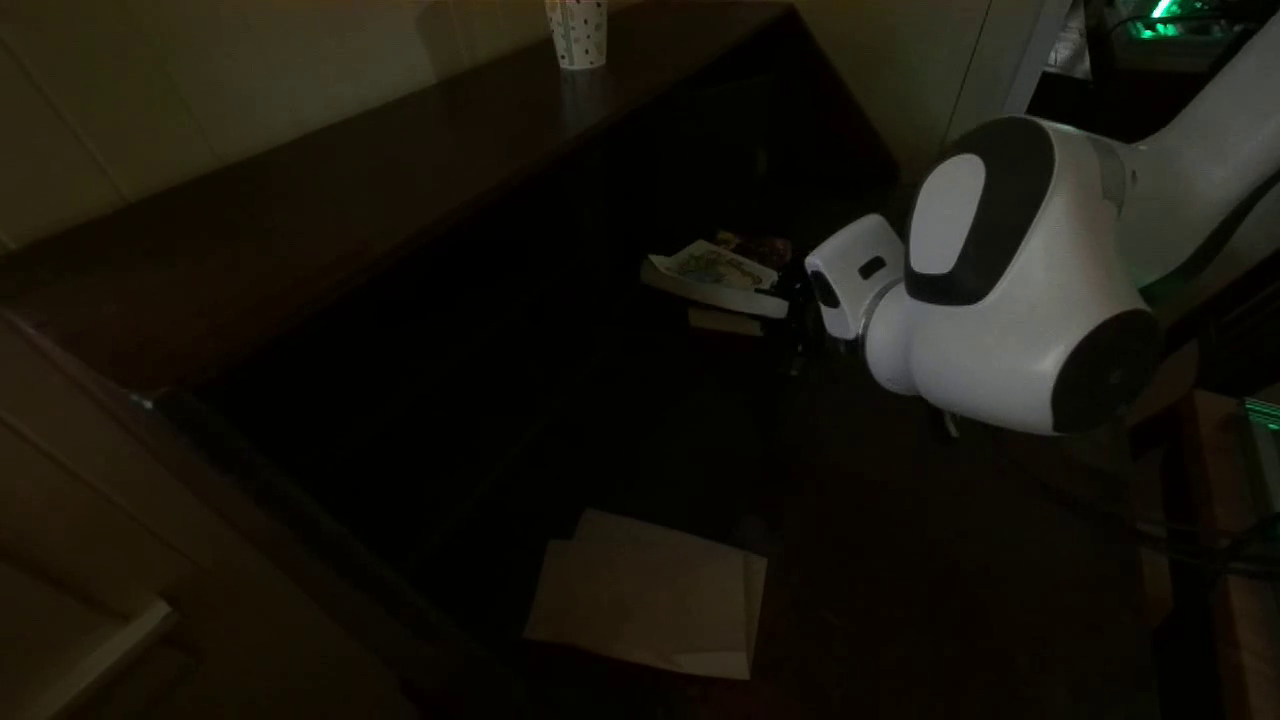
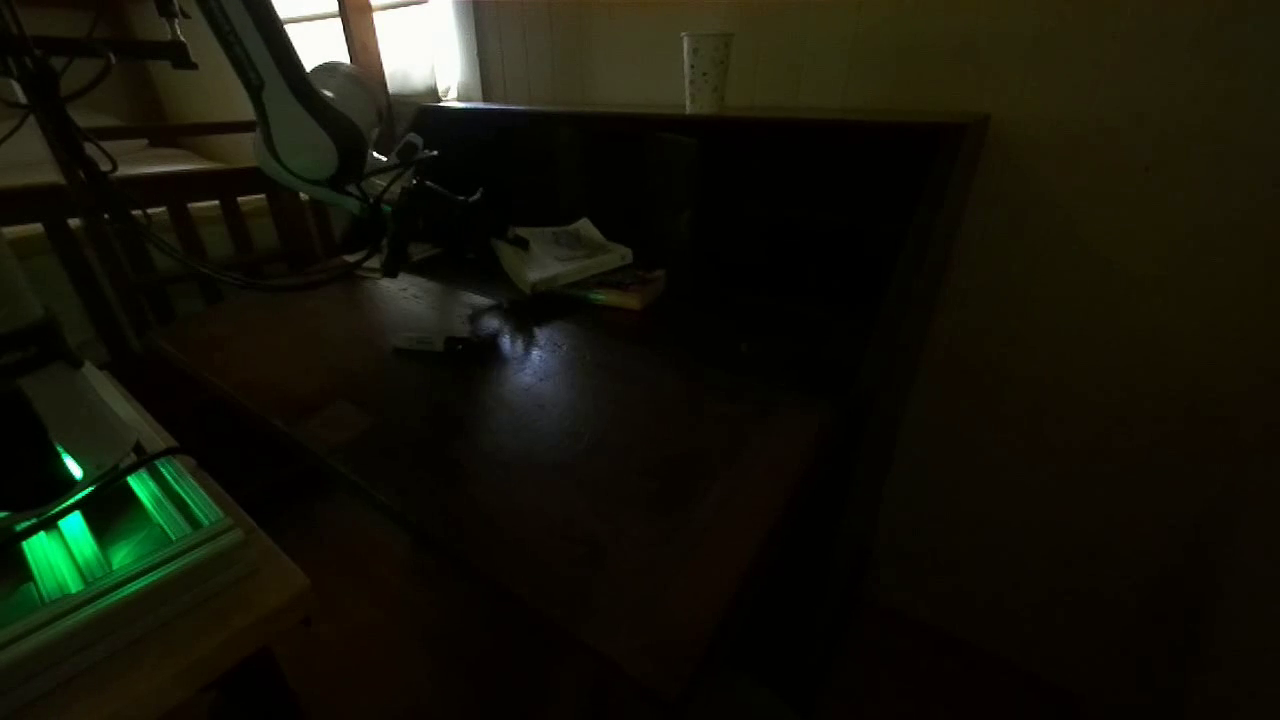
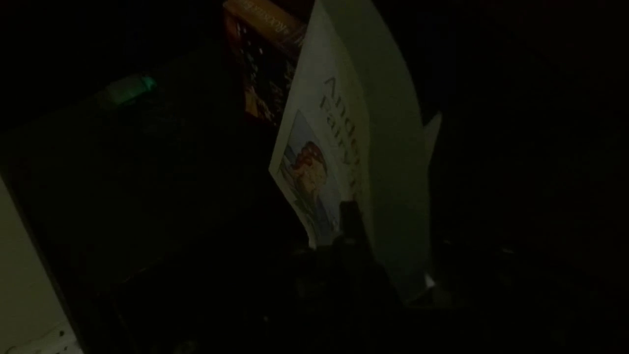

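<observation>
Panelled wall, bright window and wooden desk suggest a home.

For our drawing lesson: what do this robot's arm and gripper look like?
The arm has smooth, rounded white casings, a dark grey band and a round dark cap. In an exterior view, dark cables loop below it. The gripper is dark; shadow hides finer details.

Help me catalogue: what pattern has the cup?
Dark spots on a pale cup, clearest in an exterior view.
</observation>
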You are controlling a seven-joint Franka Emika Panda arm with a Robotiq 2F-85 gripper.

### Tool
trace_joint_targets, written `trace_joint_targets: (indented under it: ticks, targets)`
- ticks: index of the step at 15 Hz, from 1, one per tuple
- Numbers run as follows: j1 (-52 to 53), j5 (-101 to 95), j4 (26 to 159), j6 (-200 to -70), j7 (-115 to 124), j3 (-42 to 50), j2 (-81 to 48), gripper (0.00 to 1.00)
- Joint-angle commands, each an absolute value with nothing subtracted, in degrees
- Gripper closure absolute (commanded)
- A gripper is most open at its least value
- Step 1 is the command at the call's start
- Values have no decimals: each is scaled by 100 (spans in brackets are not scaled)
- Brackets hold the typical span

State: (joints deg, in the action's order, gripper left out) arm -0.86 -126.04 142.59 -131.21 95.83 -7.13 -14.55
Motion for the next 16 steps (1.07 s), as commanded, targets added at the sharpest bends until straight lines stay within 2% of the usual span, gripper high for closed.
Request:
trace_joint_targets:
  ticks: [1, 8, 16]
  targets:
    - [-181, -13352, 14661, -13277, 10502, -695, -832, 94]
    - [-330, -14745, 14728, -13519, 12129, -418, -427, 94]
    - [83, -14345, 14371, -14395, 12412, -529, 130, 94]
